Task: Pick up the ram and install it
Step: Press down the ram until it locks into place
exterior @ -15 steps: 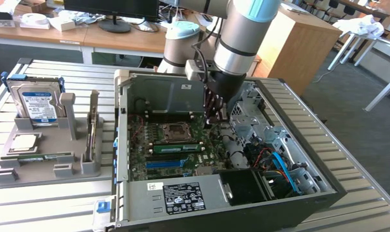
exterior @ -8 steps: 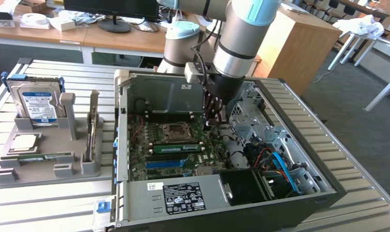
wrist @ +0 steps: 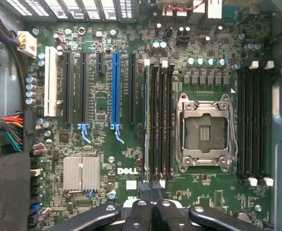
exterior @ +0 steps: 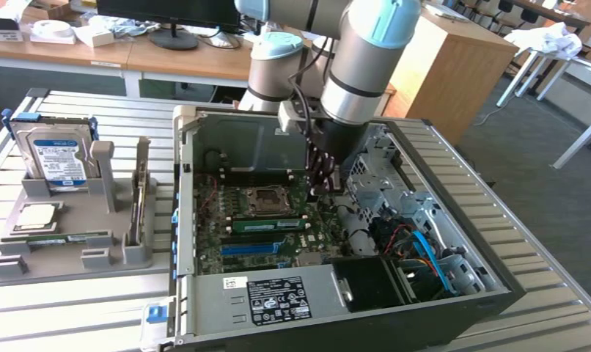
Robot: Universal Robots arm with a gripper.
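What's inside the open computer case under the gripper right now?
The shut gripper hangs over the motherboard: an empty processor socket, memory slots beside it, a ram already seated. The gripper covers those slots' near ends.

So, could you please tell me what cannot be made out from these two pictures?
- Wrist view: whether the shut pincer touches the memory slots; its own fingers cover the spot.
- Exterior view: exactly how high the pincer's tips sit above the motherboard, hard to judge from this angle.
- Exterior view: any sticker on the ram lying in the grey holder, and the print on the hard drive label, both too small.
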